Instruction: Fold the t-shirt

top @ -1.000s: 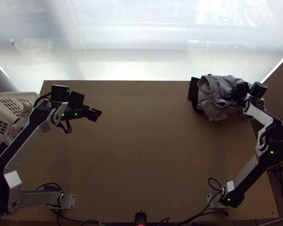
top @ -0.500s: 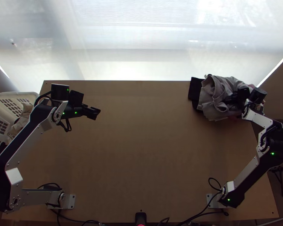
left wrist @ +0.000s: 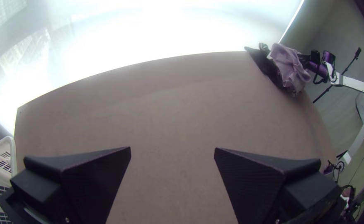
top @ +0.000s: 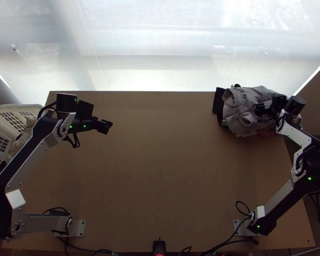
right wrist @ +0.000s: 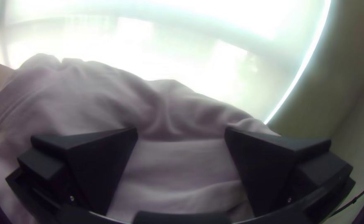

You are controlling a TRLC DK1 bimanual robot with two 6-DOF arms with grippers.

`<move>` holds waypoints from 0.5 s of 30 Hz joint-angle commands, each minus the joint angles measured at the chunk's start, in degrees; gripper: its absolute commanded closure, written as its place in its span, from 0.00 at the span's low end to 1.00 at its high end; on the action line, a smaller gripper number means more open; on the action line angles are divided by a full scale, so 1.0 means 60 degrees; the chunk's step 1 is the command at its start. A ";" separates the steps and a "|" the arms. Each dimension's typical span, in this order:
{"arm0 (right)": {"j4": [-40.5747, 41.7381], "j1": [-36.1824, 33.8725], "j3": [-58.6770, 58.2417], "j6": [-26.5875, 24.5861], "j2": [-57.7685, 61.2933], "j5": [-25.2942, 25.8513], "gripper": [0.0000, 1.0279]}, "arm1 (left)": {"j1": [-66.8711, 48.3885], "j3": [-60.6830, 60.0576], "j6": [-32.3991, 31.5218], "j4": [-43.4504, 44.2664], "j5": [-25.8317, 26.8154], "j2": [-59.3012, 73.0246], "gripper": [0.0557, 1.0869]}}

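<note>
One left gripper, wide, over the table; one right gripper, likewise wide, at presumed t-shirt, grey, bunched, far right corner — likely hazard: several layers, or adjoining dark cloth, pinched together through crumpled folds.

No text or label can be read, as far as shows.

Left gripper and right gripper are held with fingers spread wide.
Behind the left fingers, the left arm is bent; behind the right fingers, the right arm is sharply crooked.
</note>
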 commanded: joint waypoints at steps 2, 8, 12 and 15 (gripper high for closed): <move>-0.0304 -0.0108 -0.0173 0.0070 -0.0833 -0.0023 0.04 | -0.0031 0.0186 0.0025 -0.0182 0.0000 -0.0009 0.05; -0.0304 -0.0152 -0.0364 0.0217 -0.1229 -0.0023 0.04 | -0.0016 0.0273 0.0099 -0.0329 -0.0014 -0.0097 0.05; -0.0509 -0.0401 -0.0437 0.0480 -0.1888 -0.0023 0.04 | -0.0002 0.0552 0.0128 -0.0549 -0.0029 -0.0112 0.05; -0.0670 -0.0664 -0.0847 0.0583 -0.2972 -0.0023 0.04 | 0.0042 0.0698 0.0157 -0.0666 -0.0029 -0.0156 0.05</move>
